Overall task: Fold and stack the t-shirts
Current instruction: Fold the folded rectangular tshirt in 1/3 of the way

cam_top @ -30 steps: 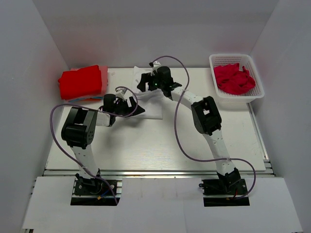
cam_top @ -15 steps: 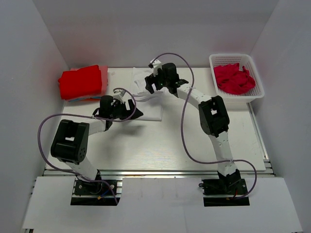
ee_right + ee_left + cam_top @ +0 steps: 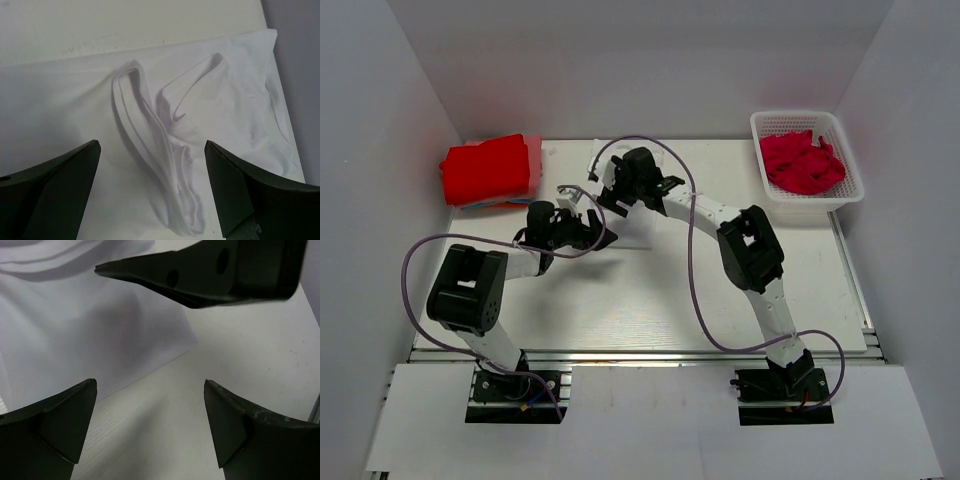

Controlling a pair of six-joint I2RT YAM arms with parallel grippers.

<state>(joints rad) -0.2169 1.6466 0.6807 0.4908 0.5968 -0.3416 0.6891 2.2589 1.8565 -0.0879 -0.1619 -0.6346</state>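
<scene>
A white t-shirt [image 3: 632,228] lies flat on the table at the middle back, partly hidden under both arms. My right gripper [image 3: 625,192] is open just above it; the right wrist view [image 3: 152,190] shows a bunched ridge of white cloth [image 3: 167,155] between its fingers. My left gripper [image 3: 595,228] is open and empty at the shirt's near edge, over bare table [image 3: 150,425]. The shirt [image 3: 75,340] fills the upper left of the left wrist view, with a finger of the right gripper [image 3: 225,270] above it. A folded stack of red t-shirts [image 3: 485,170] sits at the back left.
A white basket [image 3: 840,195] with crumpled red shirts [image 3: 802,163] stands at the back right. White walls close in the table on the left, back and right. Purple cables loop beside both arms.
My right gripper has moved from the shirt's far edge toward me, over the shirt's middle. My left gripper has stayed near the shirt's near edge.
</scene>
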